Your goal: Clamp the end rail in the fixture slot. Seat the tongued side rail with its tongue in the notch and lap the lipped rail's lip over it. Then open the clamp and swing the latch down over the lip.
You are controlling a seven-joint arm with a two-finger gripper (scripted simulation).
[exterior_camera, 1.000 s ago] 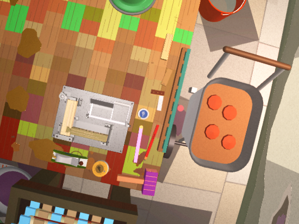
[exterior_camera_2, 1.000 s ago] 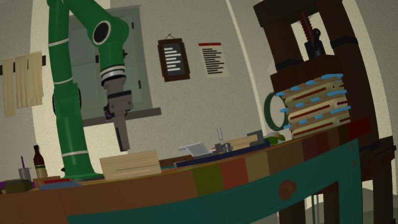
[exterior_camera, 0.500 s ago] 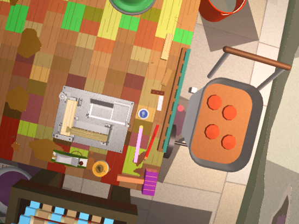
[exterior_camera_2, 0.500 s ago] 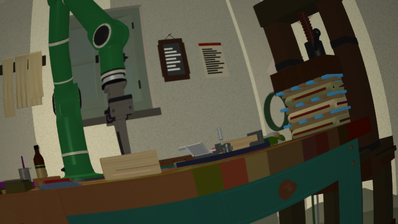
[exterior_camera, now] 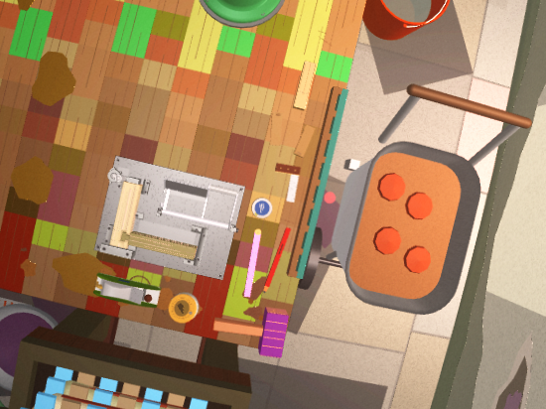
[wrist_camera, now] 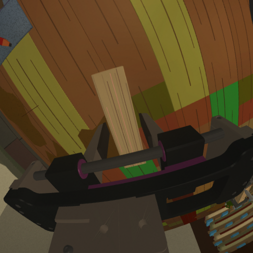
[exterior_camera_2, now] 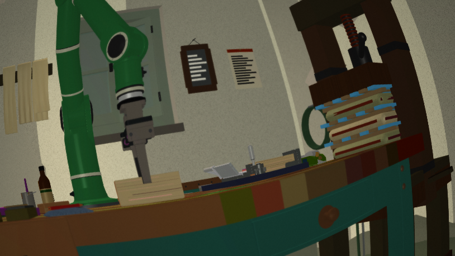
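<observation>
My gripper [wrist_camera: 123, 135] [exterior_camera_2: 145, 178] is open and holds nothing, lowered around the lipped rail [wrist_camera: 117, 112] [exterior_camera_2: 149, 188] [exterior_camera: 304, 85], a pale wooden strip lying flat near the bench's edge. The grey fixture plate [exterior_camera: 171, 216] sits further along the bench, with the end rail [exterior_camera: 125, 213] standing in its slot. The tongued side rail [exterior_camera: 161, 242] lies along the plate's near side, meeting the end rail at the corner. The clamp lever [exterior_camera_2: 251, 153] stands upright on the fixture. The latch [exterior_camera: 116, 174] sits at the plate's corner.
A red bucket [exterior_camera: 404, 17] stands on the floor beyond the bench, beside a wheelbarrow [exterior_camera: 404, 226] of orange pots. A short wooden offcut [exterior_camera: 305, 140], a pink stick [exterior_camera: 252, 263], a red pencil [exterior_camera: 277, 258] and a tape roll [exterior_camera: 183, 307] lie around the fixture. A press [exterior_camera_2: 359, 105] stands at the bench's end.
</observation>
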